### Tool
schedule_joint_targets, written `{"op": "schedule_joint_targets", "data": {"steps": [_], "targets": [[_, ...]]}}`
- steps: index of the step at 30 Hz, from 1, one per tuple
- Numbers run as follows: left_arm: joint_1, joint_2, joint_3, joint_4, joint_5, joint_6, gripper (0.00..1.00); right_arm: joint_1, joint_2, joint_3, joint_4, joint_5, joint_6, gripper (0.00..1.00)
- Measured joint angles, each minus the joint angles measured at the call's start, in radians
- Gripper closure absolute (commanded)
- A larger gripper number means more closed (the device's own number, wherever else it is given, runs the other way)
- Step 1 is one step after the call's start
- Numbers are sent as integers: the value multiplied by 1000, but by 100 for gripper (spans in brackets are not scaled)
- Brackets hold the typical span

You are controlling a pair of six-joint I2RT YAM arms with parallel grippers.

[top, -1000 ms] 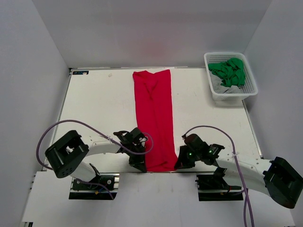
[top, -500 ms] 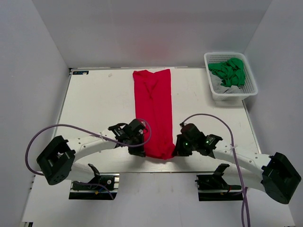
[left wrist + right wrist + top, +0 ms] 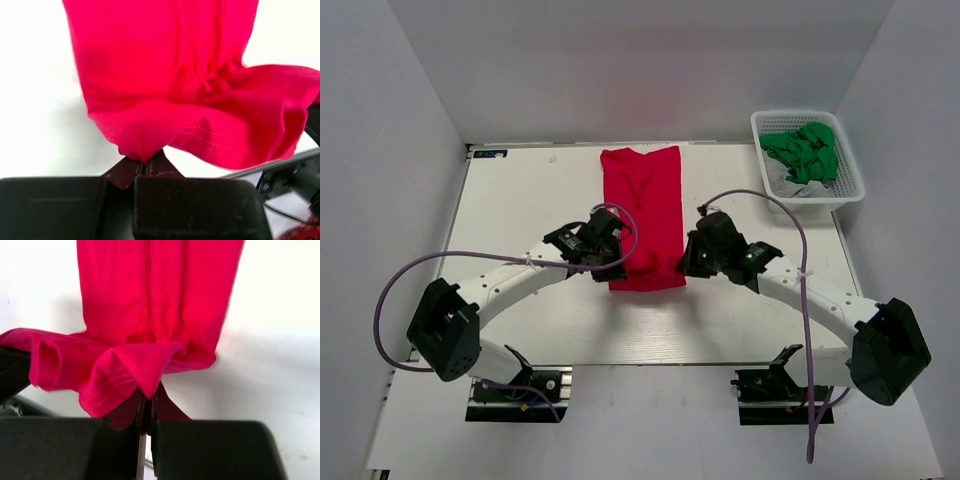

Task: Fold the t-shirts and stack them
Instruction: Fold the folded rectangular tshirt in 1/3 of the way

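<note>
Left gripper (image 3: 146, 167) is pinched tight on one corner of the red t-shirt (image 3: 645, 195). Its two fingers are pressed together with a peak of fabric squeezed between the tips, and the stitched hem hangs just to the right of the pinch. The right gripper (image 3: 149, 404) does the same at the opposite corner, its jaws closed on a small point of cloth with a double row of hem stitching showing beside it.

From overhead, the t-shirt lies as a narrow band in the middle of the white table (image 3: 520, 215). Its long axis runs straight from near to far, and its far end almost touches the back edge. The near part is raised and doubled back over itself, so a soft rounded fold faces the arm bases. The two held corners sit above that fold, one at each side of the band. Both wrist views show the cloth drooping in loose folds between the grips. Which end holds the neck is hard to tell from above; it is probably the far one.

A white lattice basket (image 3: 807, 204) stands well apart at the far right corner, with crumpled green cloth (image 3: 805, 150) inside it.
</note>
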Motion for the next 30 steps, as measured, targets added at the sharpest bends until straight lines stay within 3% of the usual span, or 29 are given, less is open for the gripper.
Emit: {"op": "schedule_joint_targets", "data": {"steps": [13, 30], "targets": [[160, 235, 236, 20, 13, 122, 100, -118, 206, 188, 53, -42, -89, 100], [274, 406, 347, 106, 142, 206, 100, -233, 480, 394, 90, -194, -159, 100]]}}
